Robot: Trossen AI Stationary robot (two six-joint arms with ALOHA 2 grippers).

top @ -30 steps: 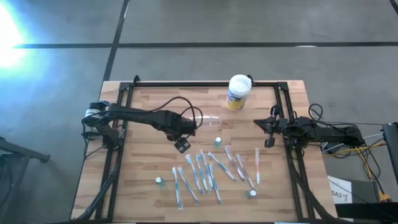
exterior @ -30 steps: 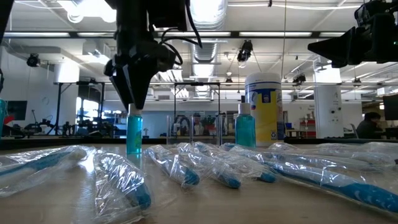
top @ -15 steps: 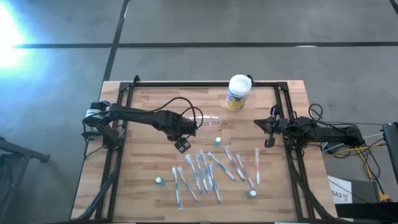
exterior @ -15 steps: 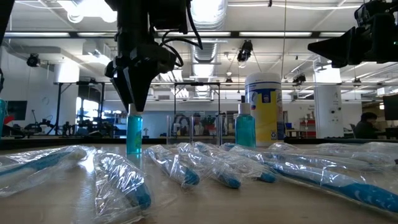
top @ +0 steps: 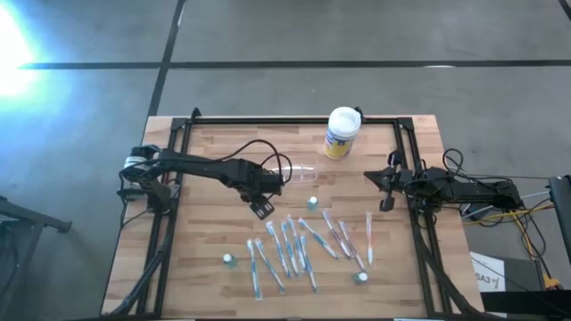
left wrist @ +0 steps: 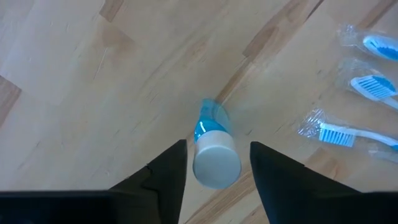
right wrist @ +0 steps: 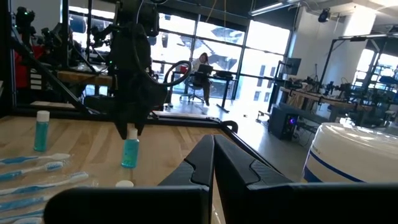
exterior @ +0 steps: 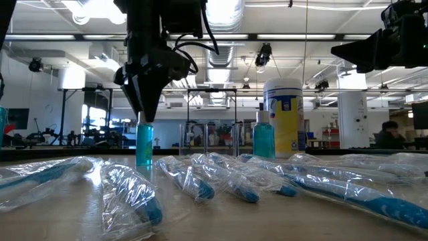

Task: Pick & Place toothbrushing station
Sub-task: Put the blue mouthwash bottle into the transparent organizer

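The clear see-through holder [top: 302, 168] stands on the wooden table, left of the white canister; it also shows faintly in the low view [exterior: 204, 138]. No gripper is at it. My left gripper [top: 261, 208] points down, open, over a small blue bottle with a white cap [left wrist: 215, 152] that stands upright on the table. Its fingers [left wrist: 217, 144] stand on either side of the cap with a gap on each side. In the low view the gripper [exterior: 144, 115] is just above the bottle [exterior: 144, 146]. My right gripper [top: 385, 185] waits shut at the table's right side [right wrist: 211, 155].
A white canister with a yellow-blue label [top: 342, 132] stands at the far edge. Several plastic-wrapped toothbrushes [top: 303, 245] lie in the near middle. More small blue bottles stand about [top: 312, 203], [top: 229, 259], [top: 360, 277]. A person [exterior: 390, 134] sits in the room beyond.
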